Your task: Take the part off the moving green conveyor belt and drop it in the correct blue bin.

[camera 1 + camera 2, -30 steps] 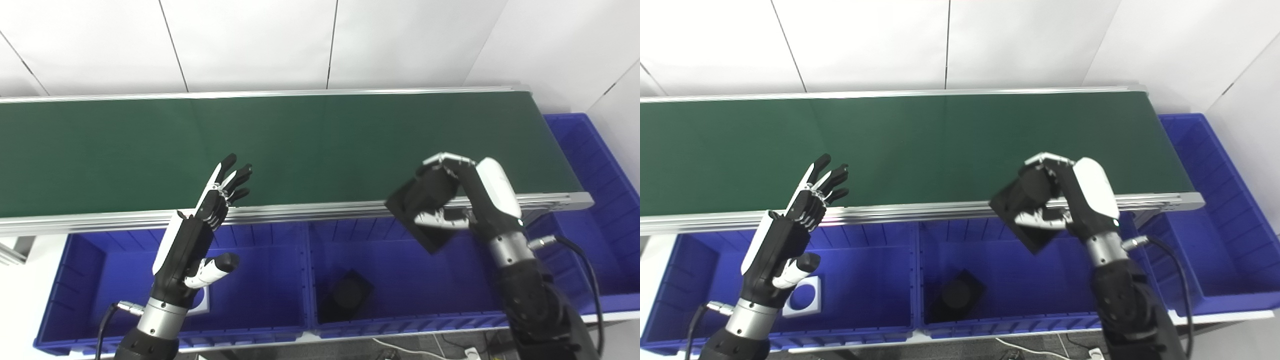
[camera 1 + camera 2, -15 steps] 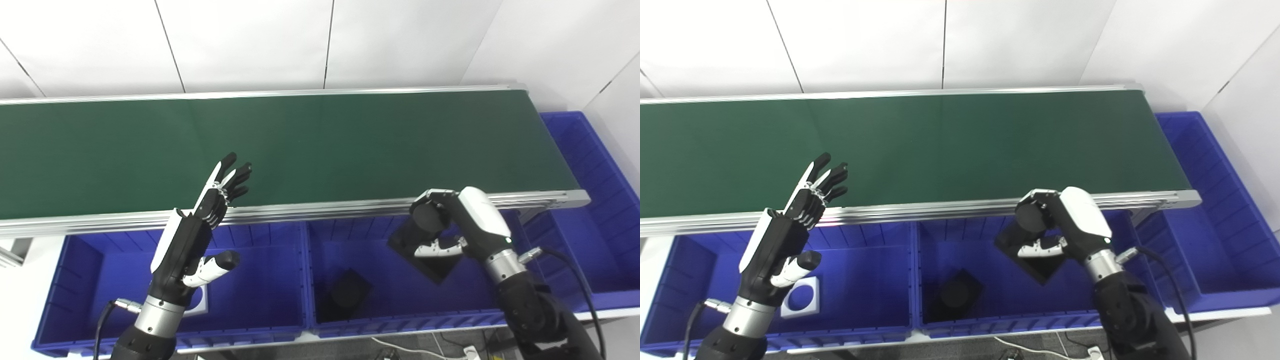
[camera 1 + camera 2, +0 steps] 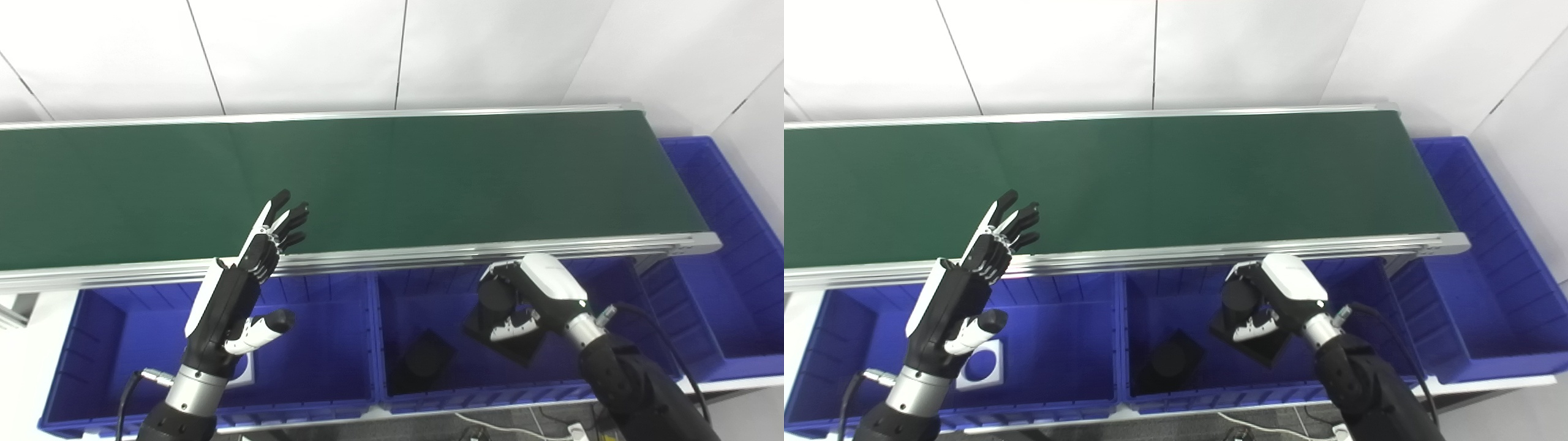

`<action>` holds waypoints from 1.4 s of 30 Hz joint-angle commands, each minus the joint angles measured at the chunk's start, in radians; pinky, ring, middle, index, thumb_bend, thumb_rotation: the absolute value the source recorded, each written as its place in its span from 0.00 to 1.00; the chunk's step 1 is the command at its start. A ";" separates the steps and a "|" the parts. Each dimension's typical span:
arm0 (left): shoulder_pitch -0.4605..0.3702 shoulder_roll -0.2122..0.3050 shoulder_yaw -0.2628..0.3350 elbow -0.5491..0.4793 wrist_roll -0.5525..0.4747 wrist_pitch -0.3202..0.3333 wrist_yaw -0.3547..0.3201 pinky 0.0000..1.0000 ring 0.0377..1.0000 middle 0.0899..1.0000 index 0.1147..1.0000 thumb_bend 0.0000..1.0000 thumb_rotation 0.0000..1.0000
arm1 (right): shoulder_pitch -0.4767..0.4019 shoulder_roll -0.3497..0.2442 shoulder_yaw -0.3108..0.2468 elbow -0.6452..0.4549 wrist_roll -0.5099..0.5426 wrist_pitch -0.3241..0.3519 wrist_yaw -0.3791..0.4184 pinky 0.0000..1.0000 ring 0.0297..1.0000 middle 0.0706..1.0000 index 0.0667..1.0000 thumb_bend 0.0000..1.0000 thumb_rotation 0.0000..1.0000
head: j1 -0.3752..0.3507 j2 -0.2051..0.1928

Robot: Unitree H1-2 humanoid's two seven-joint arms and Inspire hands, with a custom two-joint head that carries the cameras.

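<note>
My right hand (image 3: 527,297) is shut on a black part (image 3: 499,321), a square plate with a round stub on top, held low inside the middle blue bin (image 3: 569,383). A second black part (image 3: 425,361) of the same shape lies on that bin's floor to the left. My left hand (image 3: 245,294) hangs open above the left blue bin (image 3: 98,398), fingers spread and reaching over the near rail of the green conveyor belt (image 3: 367,177). A white square part (image 3: 983,364) with a round hole lies in the left bin, mostly hidden by the left hand in the left eye view.
The belt's near aluminium rail (image 3: 429,254) runs just behind both bins. A third blue bin (image 3: 729,245) stands past the belt's right end. A white panelled wall (image 3: 392,55) rises behind the belt. No part shows on the belt.
My right hand has carried the black part down from the belt's near rail into the middle bin, moving left and toward me. The left hand has stayed in place. The camera has shifted slightly.
</note>
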 commanded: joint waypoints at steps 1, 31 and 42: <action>-0.008 0.000 0.005 -0.050 -0.009 -0.005 -0.003 0.88 0.93 0.92 1.00 0.69 0.78 | -0.029 -0.023 0.007 0.005 -0.019 -0.056 -0.040 0.31 0.37 0.42 0.50 0.51 0.00 | 0.005 -0.003; 0.006 0.000 0.016 -0.064 0.018 -0.005 -0.004 0.82 0.89 0.90 1.00 0.71 0.77 | -0.061 -0.052 0.058 0.013 -0.078 0.025 0.080 0.52 0.70 0.76 0.71 1.00 0.43 | 0.014 0.000; 0.003 -0.005 0.012 -0.058 0.020 -0.005 -0.004 0.83 0.90 0.90 1.00 0.73 0.77 | -0.057 -0.070 0.065 -0.028 -0.073 0.018 0.118 0.49 0.65 0.71 0.69 1.00 0.43 | 0.025 -0.004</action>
